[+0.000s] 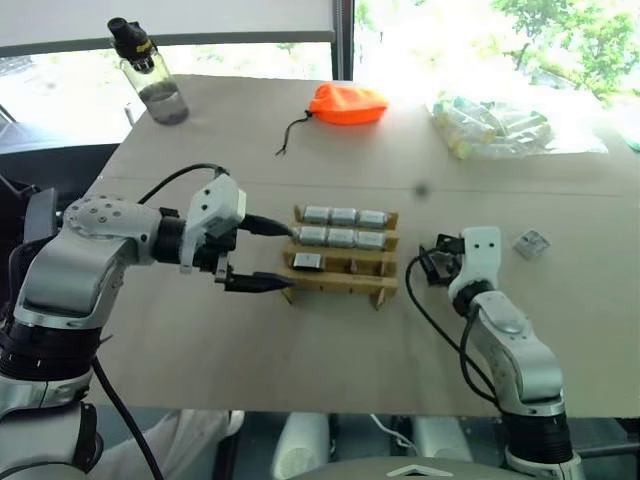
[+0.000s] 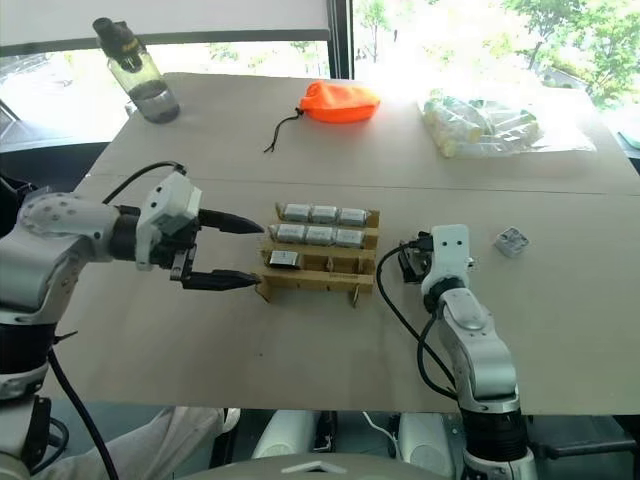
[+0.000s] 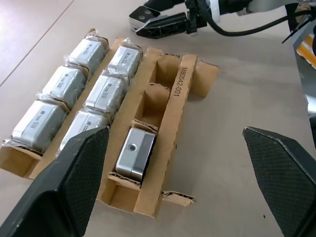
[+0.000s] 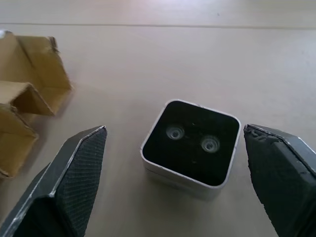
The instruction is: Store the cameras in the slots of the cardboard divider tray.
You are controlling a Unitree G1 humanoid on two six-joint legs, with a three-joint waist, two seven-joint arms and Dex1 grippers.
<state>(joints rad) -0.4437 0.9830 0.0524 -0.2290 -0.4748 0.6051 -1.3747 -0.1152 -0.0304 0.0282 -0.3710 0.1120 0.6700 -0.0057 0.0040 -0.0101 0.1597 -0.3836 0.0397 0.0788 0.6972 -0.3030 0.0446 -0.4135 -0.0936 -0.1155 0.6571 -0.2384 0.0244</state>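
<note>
The cardboard divider tray [image 1: 340, 284] lies mid-table. Its two far rows are full of silver cameras [image 1: 343, 216], and the near row holds one camera [image 3: 134, 153] in its left end slot beside two empty slots. My left gripper [image 1: 272, 255] hovers open at the tray's left end, one finger [image 1: 262, 225] high and the other low, nothing between them. My right gripper [image 4: 174, 129] stands open just right of the tray. A camera [image 4: 190, 148] with a black lens face rests on the table between its fingers, untouched. Farther right lies another camera [image 1: 531, 243].
An orange fabric pouch [image 1: 348, 103] with a black cord lies at the back centre. A clear bag of pale cylinders [image 1: 495, 125] sits at the back right and a bottle [image 1: 150, 75] at the back left corner. Bare tabletop stretches in front of the tray.
</note>
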